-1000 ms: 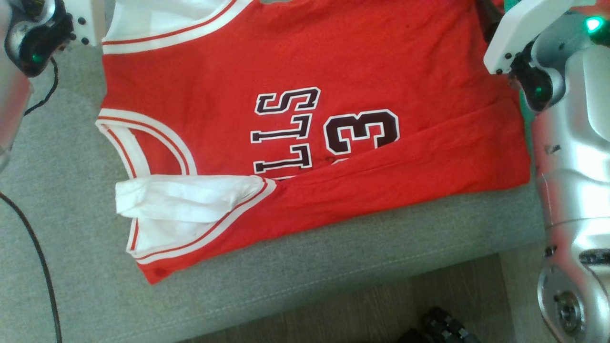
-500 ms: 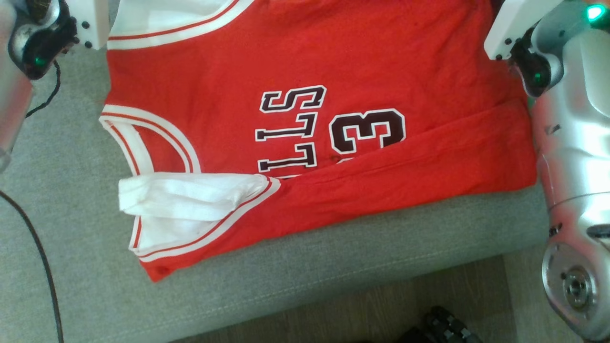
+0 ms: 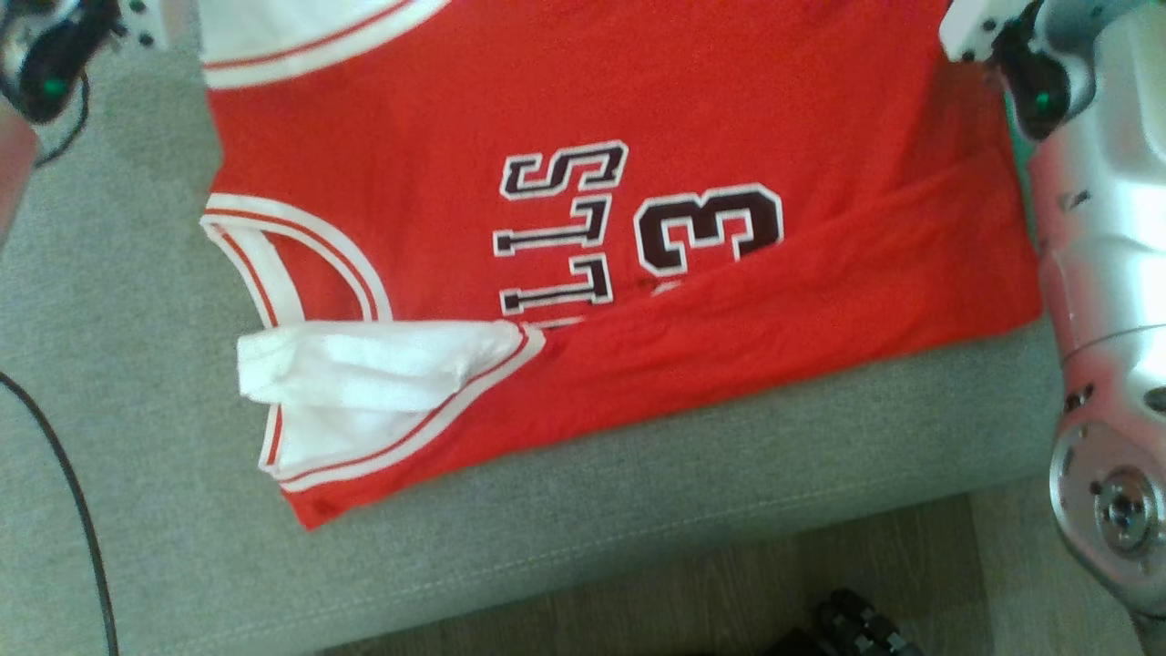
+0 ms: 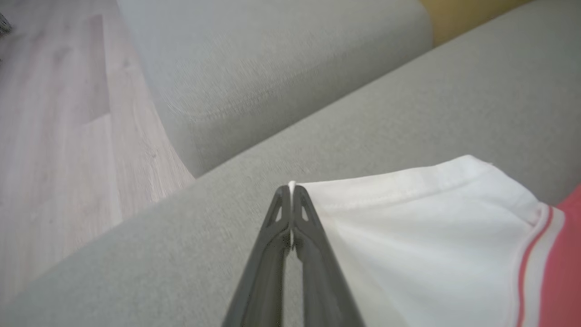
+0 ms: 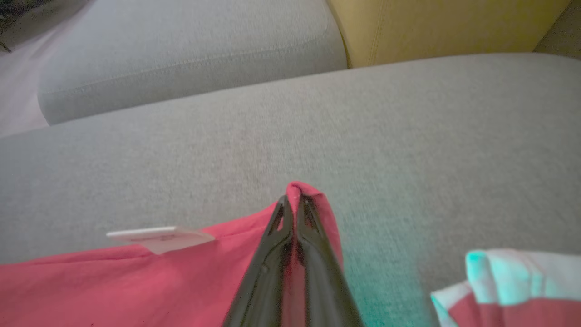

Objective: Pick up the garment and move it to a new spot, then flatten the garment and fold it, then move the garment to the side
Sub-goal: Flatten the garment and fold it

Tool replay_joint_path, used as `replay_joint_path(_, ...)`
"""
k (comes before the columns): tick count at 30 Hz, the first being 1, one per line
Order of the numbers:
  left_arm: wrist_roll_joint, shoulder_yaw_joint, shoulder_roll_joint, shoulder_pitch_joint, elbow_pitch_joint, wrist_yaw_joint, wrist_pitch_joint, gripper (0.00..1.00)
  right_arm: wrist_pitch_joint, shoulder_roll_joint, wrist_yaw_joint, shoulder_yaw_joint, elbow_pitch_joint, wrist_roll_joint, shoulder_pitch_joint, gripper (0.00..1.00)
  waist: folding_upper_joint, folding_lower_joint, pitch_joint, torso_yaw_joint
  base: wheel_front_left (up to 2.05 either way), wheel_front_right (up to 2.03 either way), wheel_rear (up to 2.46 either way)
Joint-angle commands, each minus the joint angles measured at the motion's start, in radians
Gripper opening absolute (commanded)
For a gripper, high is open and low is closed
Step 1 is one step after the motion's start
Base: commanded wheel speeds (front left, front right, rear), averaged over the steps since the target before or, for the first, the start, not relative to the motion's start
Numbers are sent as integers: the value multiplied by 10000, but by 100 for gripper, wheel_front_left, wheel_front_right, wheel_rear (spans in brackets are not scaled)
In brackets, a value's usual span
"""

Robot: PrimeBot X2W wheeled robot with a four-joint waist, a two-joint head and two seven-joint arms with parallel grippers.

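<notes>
My left gripper (image 4: 291, 190) pinches the white edge of the red jersey (image 3: 547, 100); my right gripper (image 5: 294, 202) is clenched on its red corner, above the grey sofa cushion (image 3: 656, 510).

R arm (image 3: 1093, 273), 3 o'clock in head view: smooth rounded silver-grey shell. Round hub (image 3: 1127, 510) w/ centre bolt toward 4.
White bracket (image 3: 966, 27) at 1, small black screws. Green LED (image 3: 1043, 98) in black housing beside it.
L wrist (image 3: 46, 50) at 11: black, green light, white plate w/ screws.
Black cable (image 3: 85, 519) at 8.
L tool (image 4: 291, 193), R tool (image 5: 294, 202): slim dark fingers, triangular cut-outs nr tips.
</notes>
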Motion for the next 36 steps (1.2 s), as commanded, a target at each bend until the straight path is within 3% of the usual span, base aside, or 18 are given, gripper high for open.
replay_joint_path(1,109,474,532,-688,-185,115,-279,0,-148,-14,-4,33,-300,106,-457,0,0,0,0,15,0,0,0)
replay_joint_path(7,460,669,459,-1062,-95,429,-1730,0,-644,-336,-4,-136,-266,579,-986,0,0,0,-40,203,0,0,0)
replay_joint_path(13,240,609,244,-665,-106,240,-2075,0,-689,-638,-4,87,-128,1132,-814,0,0,0,-327,417,0,0,0)
replay_joint_path(20,-194,567,542,706,-1103,152,-2514,0,-134,-1023,-4,880,-429,2515,198,0,0,0,-844,668,0,0,0)
replay_joint_path(29,-927,709,1283,2972,-3196,834,-2758,0,892,-2017,-4,1883,-1779,4144,1943,0,0,0,-1450,990,0,0,0)
replay_joint_path(36,-1652,760,2023,4898,-5408,1730,-2530,0,1560,-2772,-4,2083,-2987,4898,3561,0,0,0,-1745,1238,0,0,0)
